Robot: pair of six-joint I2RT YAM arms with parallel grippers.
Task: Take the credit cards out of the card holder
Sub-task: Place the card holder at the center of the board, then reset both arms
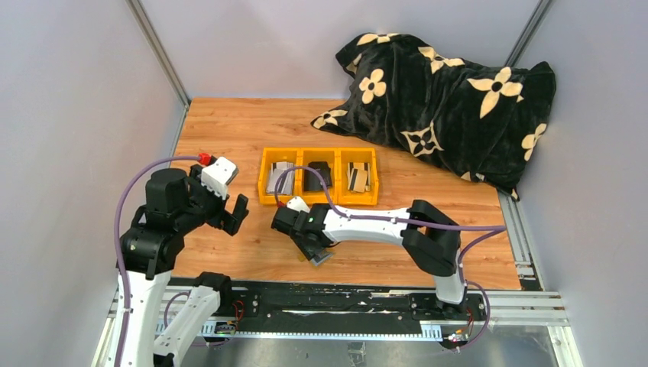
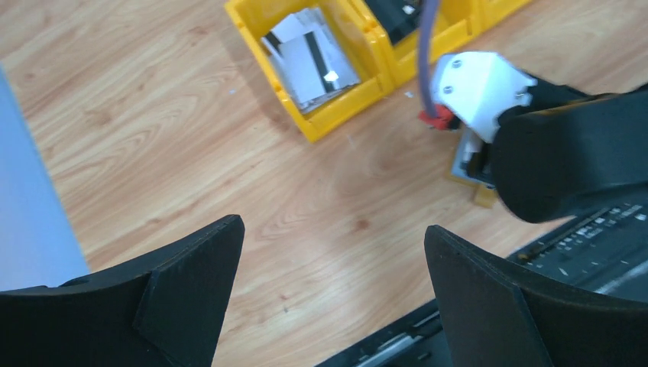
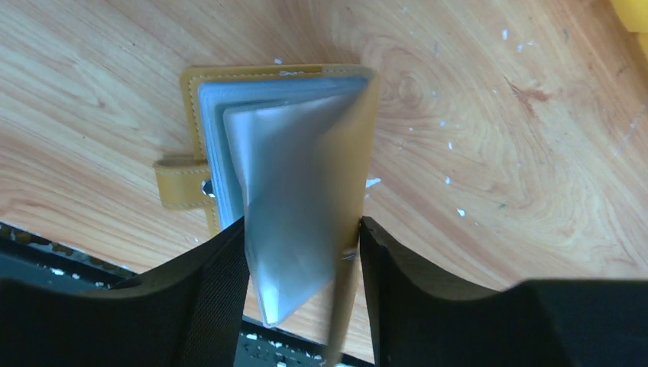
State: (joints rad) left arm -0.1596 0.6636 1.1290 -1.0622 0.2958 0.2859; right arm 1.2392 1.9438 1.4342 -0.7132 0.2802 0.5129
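Presently in hand: we judge the emptying of the holder (image 3: pixel 290 191) to be far along or under check. Its pale sleeves show no card that we can make out, though not every sleeve is in view.
Holder: lies open on the table (image 1: pixel 229 130), on the near side of the tray (image 1: pixel 351 199), cover down and some leaves raised.
Right gripper (image 3: pixel 302 229): its fingers (image 3: pixel 221 283) flank the raised leaves and cover edge, close against both sides, presumably to hold the holder fanned open. Whether they pinch or merely bracket, we cannot tell.
Left gripper (image 2: pixel 332 294): fingers spread wide with nothing between them, hanging above bare wood to the left of the holder. We think it is placed there to reach in for a card.
Cards (image 2: pixel 313 57): a loose stack, one with a black stripe, in the tray's left bin, well apart from the holder.
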